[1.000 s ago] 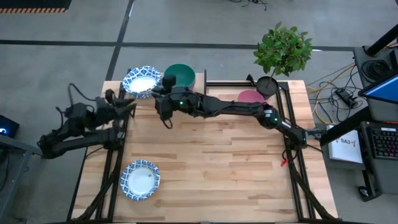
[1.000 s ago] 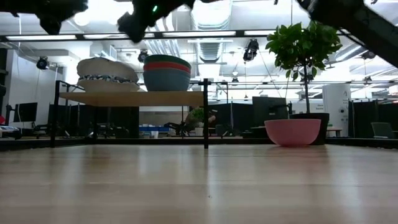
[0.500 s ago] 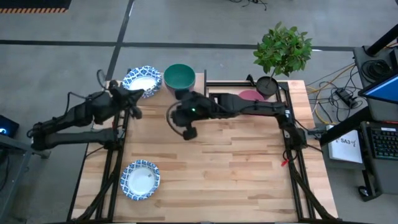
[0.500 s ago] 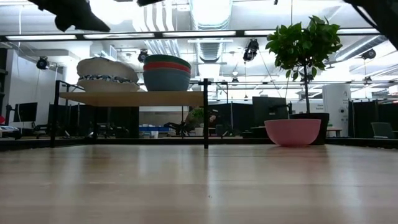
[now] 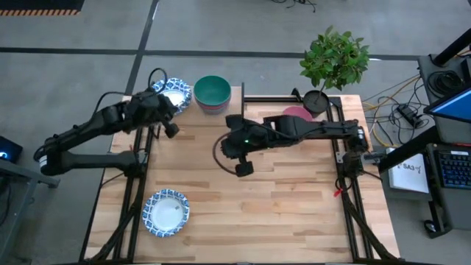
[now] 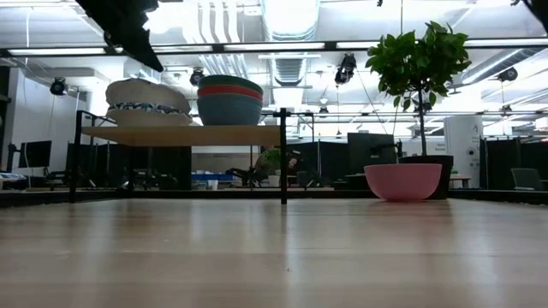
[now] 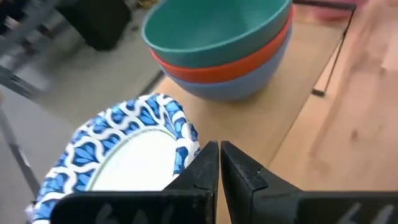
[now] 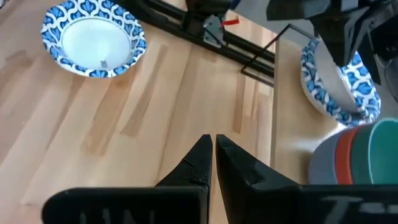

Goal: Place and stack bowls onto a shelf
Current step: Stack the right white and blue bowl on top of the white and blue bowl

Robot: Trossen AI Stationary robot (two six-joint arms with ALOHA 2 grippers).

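A stack of white bowls with blue patterned rims (image 5: 171, 92) and a green-on-red-on-blue stack (image 5: 212, 92) sit side by side on the light-wood shelf (image 6: 184, 134) at the table's far left. One more patterned bowl (image 5: 165, 212) rests on the tabletop near the near-left corner, and the pink bowl (image 5: 296, 114) stands on the table by the plant pot. My left gripper (image 5: 171, 129) hovers shut just in front of the shelf's patterned bowls (image 7: 124, 155). My right gripper (image 5: 243, 168) hangs shut over the middle of the table.
A black pot with a leafy plant (image 5: 335, 59) stands at the far right, behind the pink bowl (image 6: 402, 181). Black frame rails run along both table sides (image 5: 346, 184). Bare tabletop lies between the right gripper and the near edge (image 5: 265, 221).
My right gripper has drawn back from beside the green bowl on the shelf, travelling toward the table's right and near edge, out over the middle. My left arm has swung toward the far edge and right, bringing its gripper up to the shelf's patterned bowls. No bowl has moved.
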